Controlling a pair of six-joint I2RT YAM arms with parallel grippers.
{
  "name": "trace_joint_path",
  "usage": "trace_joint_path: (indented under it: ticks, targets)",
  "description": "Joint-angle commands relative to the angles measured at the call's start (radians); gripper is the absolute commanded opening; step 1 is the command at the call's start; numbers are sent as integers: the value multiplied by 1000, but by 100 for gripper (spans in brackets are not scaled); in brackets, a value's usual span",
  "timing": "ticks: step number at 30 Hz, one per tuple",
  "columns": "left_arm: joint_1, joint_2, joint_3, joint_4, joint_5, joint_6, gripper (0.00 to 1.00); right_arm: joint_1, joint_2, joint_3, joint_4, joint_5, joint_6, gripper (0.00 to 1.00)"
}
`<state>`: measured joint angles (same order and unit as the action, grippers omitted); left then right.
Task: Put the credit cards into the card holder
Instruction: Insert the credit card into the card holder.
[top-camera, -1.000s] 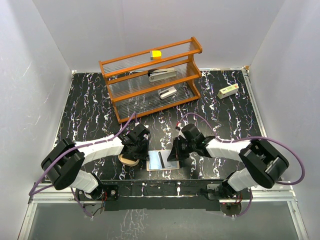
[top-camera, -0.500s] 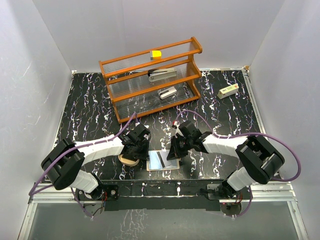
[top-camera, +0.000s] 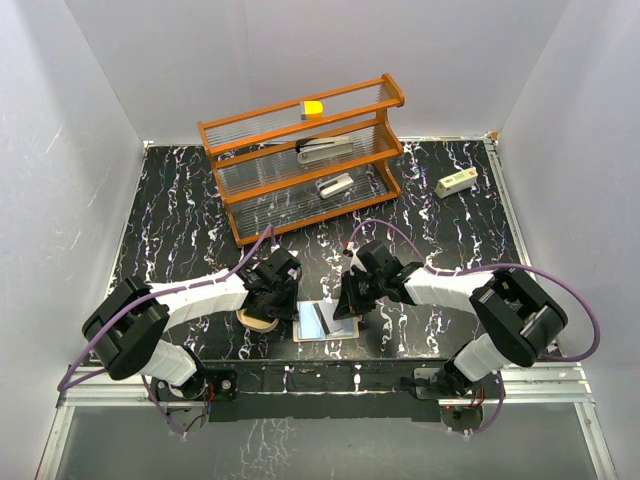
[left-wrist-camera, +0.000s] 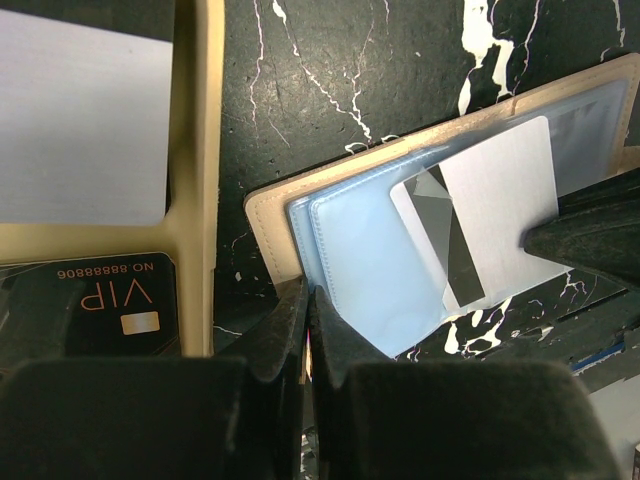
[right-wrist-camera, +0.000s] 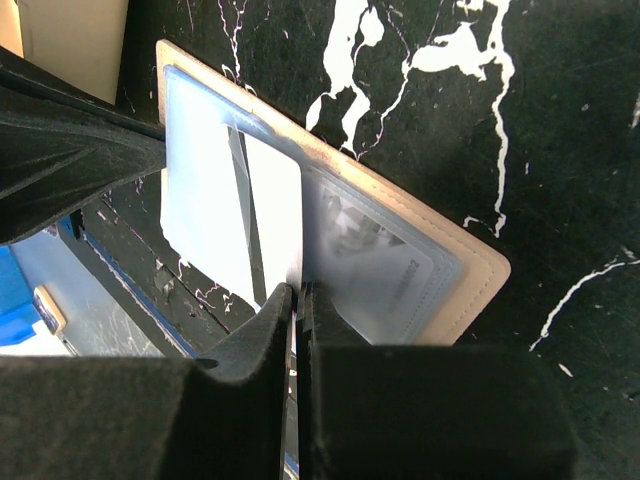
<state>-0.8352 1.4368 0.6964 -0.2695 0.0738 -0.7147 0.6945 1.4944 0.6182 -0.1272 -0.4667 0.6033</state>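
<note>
The card holder (top-camera: 340, 326) is an open tan stitched folder with clear blue sleeves (left-wrist-camera: 350, 250), lying flat near the table's front edge. A white credit card (left-wrist-camera: 500, 200) with a black stripe sits partway in one sleeve. My right gripper (right-wrist-camera: 298, 295) is shut on that card's (right-wrist-camera: 215, 215) edge. Another card (right-wrist-camera: 385, 260) shows inside the neighbouring sleeve. My left gripper (left-wrist-camera: 307, 300) is shut at the holder's left edge. Left of it, a tan tray (left-wrist-camera: 208, 150) holds a black VIP card (left-wrist-camera: 110, 300) and a white card (left-wrist-camera: 80, 120).
An orange rack (top-camera: 390, 95) stands at the back with two grey staplers (top-camera: 325, 150) and a yellow block (top-camera: 313, 108). A small white box (top-camera: 455, 183) lies at the back right. The tan tray (top-camera: 255, 321) sits under my left wrist.
My right gripper has slid a little to the left over the holder with the card. The left arm has stayed still.
</note>
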Motion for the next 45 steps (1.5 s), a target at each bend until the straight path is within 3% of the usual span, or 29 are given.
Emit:
trace_joint_path:
  ticks: [1, 10, 26, 33, 45]
  targets:
    - [-8, 0, 2, -8, -21, 6, 0, -10, 48, -10, -71, 178, -82, 0]
    - [-8, -10, 0, -9, -24, 1, 0, -9, 40, -30, -37, 165, -47, 0]
    - [-8, -36, -32, 0, -38, -28, 0, -9, -29, -261, 317, 71, 255, 0]
    - [-8, -30, -43, 18, -32, -41, 0, -6, -63, -335, 355, 74, 328, 3]
    - [-8, -27, -47, 33, -27, -43, 0, 52, -62, -314, 363, 113, 384, 3]
